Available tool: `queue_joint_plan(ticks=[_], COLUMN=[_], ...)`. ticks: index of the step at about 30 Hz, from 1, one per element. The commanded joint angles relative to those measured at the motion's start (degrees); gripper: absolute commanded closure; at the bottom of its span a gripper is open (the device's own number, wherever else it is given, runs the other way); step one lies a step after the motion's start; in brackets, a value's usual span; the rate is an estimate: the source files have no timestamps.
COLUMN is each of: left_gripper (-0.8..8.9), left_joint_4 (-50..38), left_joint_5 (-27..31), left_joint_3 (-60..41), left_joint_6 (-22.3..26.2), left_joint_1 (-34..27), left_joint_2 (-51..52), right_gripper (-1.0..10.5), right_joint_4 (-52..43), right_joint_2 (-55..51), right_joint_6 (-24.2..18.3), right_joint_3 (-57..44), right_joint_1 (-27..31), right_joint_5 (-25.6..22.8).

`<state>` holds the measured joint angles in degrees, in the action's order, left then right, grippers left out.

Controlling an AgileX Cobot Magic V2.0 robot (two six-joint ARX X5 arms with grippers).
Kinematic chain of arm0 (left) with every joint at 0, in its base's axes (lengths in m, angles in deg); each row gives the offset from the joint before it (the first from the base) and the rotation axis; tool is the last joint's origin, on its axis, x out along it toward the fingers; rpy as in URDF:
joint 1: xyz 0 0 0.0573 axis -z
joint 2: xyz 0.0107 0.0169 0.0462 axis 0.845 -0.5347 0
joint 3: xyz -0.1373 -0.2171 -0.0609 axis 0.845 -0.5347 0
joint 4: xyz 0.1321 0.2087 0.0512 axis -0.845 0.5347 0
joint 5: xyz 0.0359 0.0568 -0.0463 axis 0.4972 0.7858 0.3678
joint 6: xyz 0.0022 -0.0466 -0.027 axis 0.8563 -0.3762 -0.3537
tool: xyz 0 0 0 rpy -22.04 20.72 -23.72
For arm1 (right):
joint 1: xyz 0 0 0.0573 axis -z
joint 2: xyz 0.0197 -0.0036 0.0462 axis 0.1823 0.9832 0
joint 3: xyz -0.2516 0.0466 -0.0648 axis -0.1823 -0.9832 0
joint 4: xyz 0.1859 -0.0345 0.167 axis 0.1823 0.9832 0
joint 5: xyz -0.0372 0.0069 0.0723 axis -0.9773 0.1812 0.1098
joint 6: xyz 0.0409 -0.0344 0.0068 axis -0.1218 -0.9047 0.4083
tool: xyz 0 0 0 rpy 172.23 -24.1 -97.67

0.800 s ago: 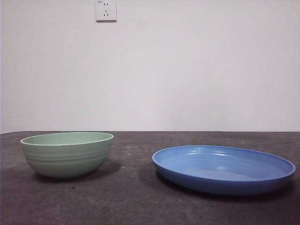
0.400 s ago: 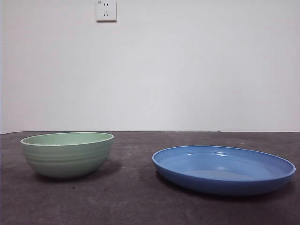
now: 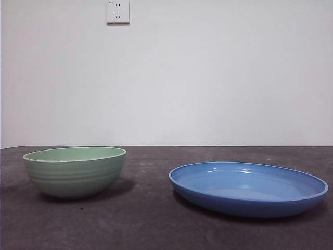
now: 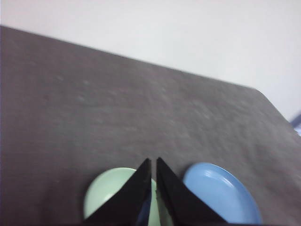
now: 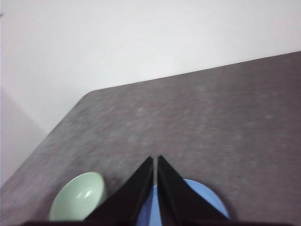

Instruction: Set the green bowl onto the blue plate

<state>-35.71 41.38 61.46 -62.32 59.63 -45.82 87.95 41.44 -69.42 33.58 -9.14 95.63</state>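
The green bowl point(image 3: 75, 171) stands upright and empty on the dark table point(image 3: 151, 219), at the left in the front view. To its right, with a gap between them, lies the blue plate point(image 3: 248, 187), also empty. No arm shows in the front view. My left gripper point(image 4: 153, 162) is shut and hangs high above the green bowl point(image 4: 106, 193), with the blue plate point(image 4: 221, 195) beside it. My right gripper point(image 5: 154, 160) is shut too, high over the blue plate point(image 5: 204, 200); the green bowl point(image 5: 77, 197) lies off to its side.
A white wall with a power socket point(image 3: 118, 11) rises behind the table. The table's far edge point(image 3: 208, 146) runs level behind both dishes, and its corner and side edge show in the wrist views.
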Motion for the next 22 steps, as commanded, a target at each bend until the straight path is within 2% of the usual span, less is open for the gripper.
queue_joint_plan(ticks=[1,5,11,14,22], left_gripper=[7.96,7.96,7.94,7.92,7.85], left_joint_4=[0.6,4.8,10.6,10.1,13.0], left_joint_5=[-2.4,-4.5,-7.7,-10.4,-10.3], left_joint_3=[2.9,7.1,12.4,12.7,12.7], left_joint_6=[0.7,3.8,8.3,8.5,8.5], left_joint_1=[1.0,3.6,8.4,10.4,11.8], left_joint_2=[-2.9,-7.8,-12.5,-12.8,-12.7], right_gripper=[9.4,9.4,9.4,9.4,9.4], right_joint_4=[-0.3,1.7,7.0,9.0,16.1], right_joint_2=[2.8,6.8,11.0,11.6,11.6], right_joint_6=[-1.1,-3.8,-8.2,-10.1,-11.6], right_joint_3=[2.8,6.3,9.9,10.1,10.1], right_joint_1=[-2.7,-7.7,-12.0,-13.1,-13.3], right_joint_5=[0.8,1.8,2.1,2.3,1.6])
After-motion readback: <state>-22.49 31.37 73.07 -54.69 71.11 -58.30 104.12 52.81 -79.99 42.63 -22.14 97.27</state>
